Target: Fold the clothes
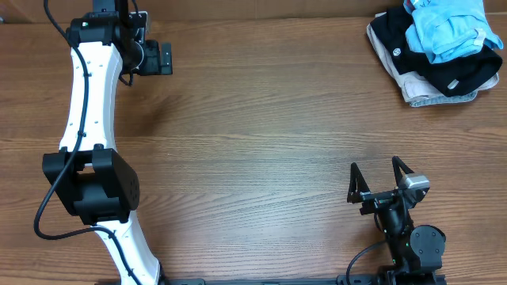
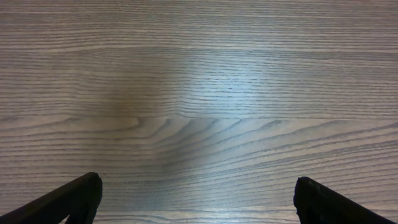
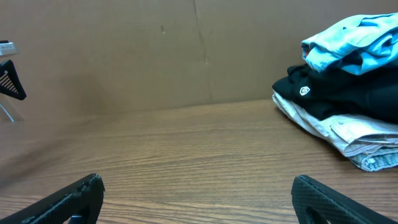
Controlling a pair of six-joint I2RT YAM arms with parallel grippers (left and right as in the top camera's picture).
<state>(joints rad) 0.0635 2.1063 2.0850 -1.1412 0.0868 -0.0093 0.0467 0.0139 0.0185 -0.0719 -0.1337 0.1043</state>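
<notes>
The sky-blue T-shirt [image 1: 447, 28] lies crumpled on top of a pile at the table's far right corner; it also shows in the right wrist view [image 3: 348, 40]. My left gripper [image 1: 157, 58] is open and empty at the far left, over bare wood [image 2: 198, 186]. My right gripper [image 1: 374, 166] is open and empty near the front right, well short of the pile, and faces it in the right wrist view [image 3: 196, 183].
Under the T-shirt lie a black garment with white round logos [image 1: 444, 70] [image 3: 336, 87] and a white/beige folded garment [image 1: 432, 95] [image 3: 354, 134]. A brown wall [image 3: 155, 50] stands behind the wooden table [image 1: 261, 134].
</notes>
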